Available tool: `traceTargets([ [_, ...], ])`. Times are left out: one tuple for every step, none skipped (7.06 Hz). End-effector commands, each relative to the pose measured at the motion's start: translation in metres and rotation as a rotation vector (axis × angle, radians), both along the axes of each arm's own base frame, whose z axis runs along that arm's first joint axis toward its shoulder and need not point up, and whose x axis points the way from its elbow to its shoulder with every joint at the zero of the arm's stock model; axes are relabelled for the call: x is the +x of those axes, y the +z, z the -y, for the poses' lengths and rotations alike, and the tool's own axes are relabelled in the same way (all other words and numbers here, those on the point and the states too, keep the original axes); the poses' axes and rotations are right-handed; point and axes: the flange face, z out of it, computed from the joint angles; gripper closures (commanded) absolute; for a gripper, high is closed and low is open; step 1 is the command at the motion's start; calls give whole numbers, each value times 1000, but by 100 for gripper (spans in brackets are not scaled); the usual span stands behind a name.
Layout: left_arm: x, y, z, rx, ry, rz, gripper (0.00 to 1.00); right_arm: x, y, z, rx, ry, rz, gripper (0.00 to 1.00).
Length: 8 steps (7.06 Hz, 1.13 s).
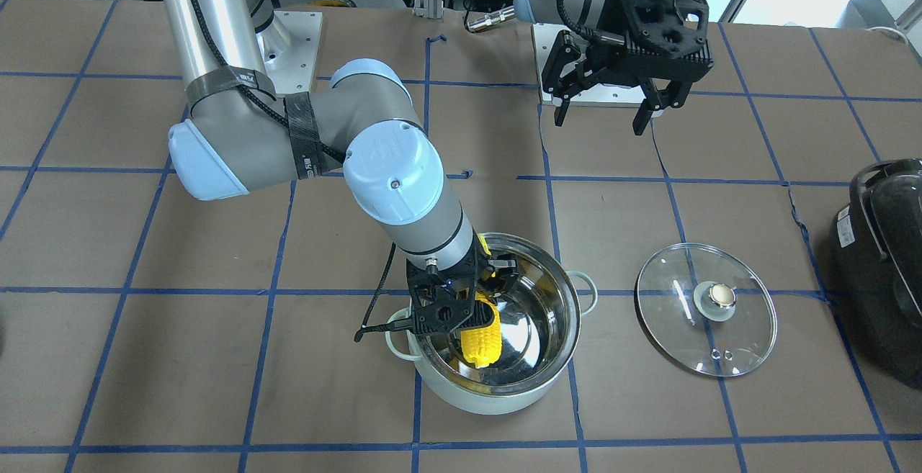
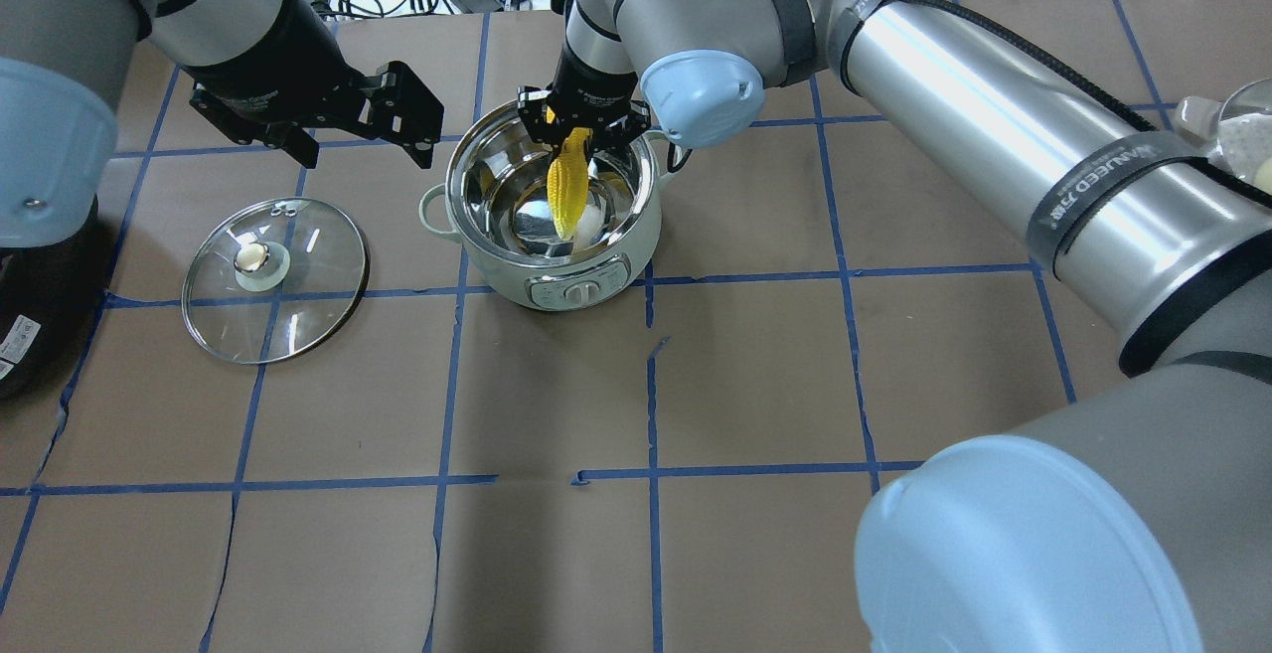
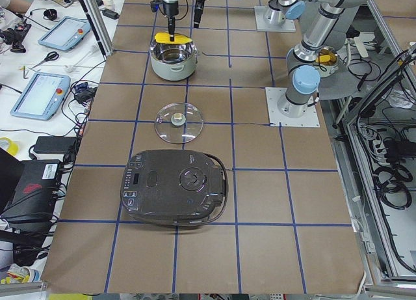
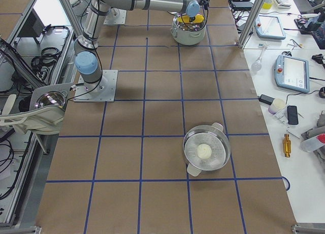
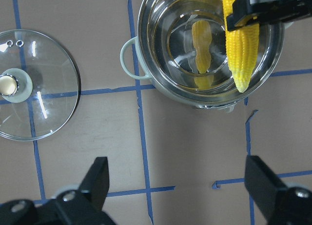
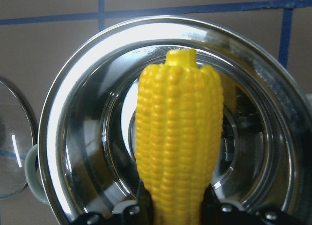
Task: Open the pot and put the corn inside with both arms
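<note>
The mint-green pot (image 1: 497, 395) stands open, with its steel inside bare; it also shows in the overhead view (image 2: 556, 280) and the left wrist view (image 5: 127, 59). My right gripper (image 1: 479, 293) is opening to release the yellow corn (image 1: 481, 336), still between its fingers and tilted over the pot's opening, tip down and clear of the bottom. The corn also shows in the overhead view (image 2: 564, 186) and the right wrist view (image 6: 178, 147). The glass lid (image 1: 706, 311) lies flat on the table beside the pot. My left gripper (image 1: 599, 122) is open and empty, raised above the table behind the lid.
A large black appliance (image 1: 882, 264) sits at the table's end beyond the lid. A steel steamer pan (image 4: 205, 153) with a white item in it stands far off on the right arm's side. Blue tape lines grid the brown table.
</note>
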Motion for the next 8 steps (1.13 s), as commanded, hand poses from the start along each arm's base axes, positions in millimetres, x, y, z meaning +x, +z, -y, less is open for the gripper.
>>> traceTargets([
  [1, 0, -1, -1, 0, 4, 0, 11, -18, -3, 22, 13, -3, 0],
  [5, 1, 0, -3, 8, 32, 0, 10, -11, -2, 8, 20, -2, 0],
  [7, -1, -5, 38, 11, 60, 0, 6, 9, -6, -21, 19, -8, 0],
  [8, -2, -8, 66, 11, 61, 0, -14, 35, -8, -40, 8, -10, 0],
  [12, -1, -7, 65, 20, 58, 0, -52, 61, -13, -23, -34, -127, 0],
  [20, -2, -4, 64, 37, 54, 0, -98, 88, -19, 10, -81, -231, 0],
  [30, -1, -2, 66, 58, 52, 0, -144, 120, -29, 30, -102, -303, 0],
  [32, -3, -1, 69, 63, 46, 0, -178, 156, -50, 51, -78, -337, 0],
])
